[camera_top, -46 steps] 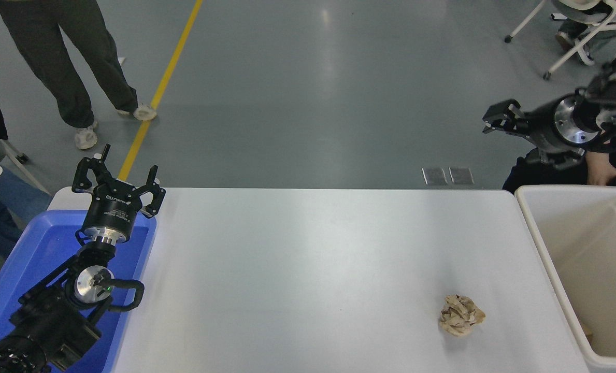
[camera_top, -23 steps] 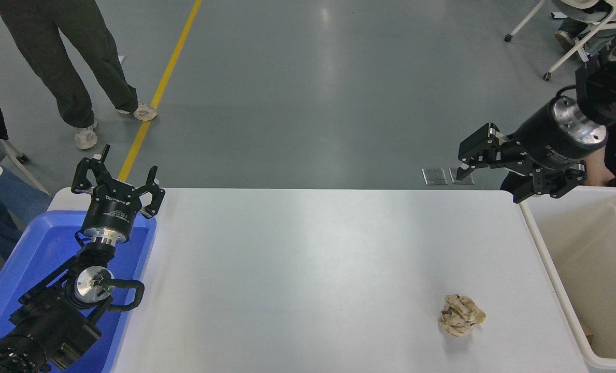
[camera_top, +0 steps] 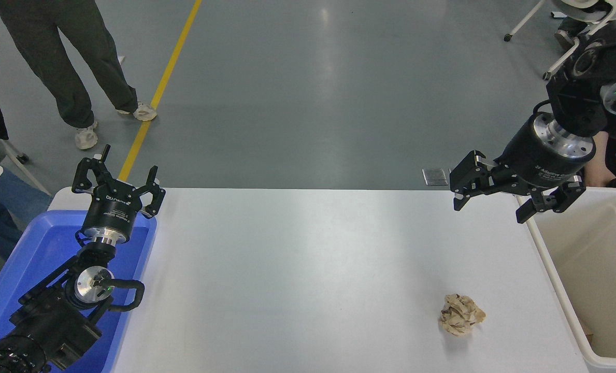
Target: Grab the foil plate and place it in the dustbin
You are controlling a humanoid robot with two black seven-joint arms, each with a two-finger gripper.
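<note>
Right hand (camera_top: 489,202) hangs open over table's (camera_top: 308,269) far-right edge beside dustbin (camera_top: 551,259).

You have the dustbin (camera_top: 545,243) standing against the bench's (camera_top: 308,269) right edge: a large cream rectangular plastic bin with a thick rounded rim, upright and open at the top. Its inside walls are plain beige, and only part of it shows before the picture's right and bottom edges cut it off. The foil plate does not appear anywhere you can see.

bright, even overhead light | glare on floor (camera_top: 333,31) | soft shadows | sharp
</note>
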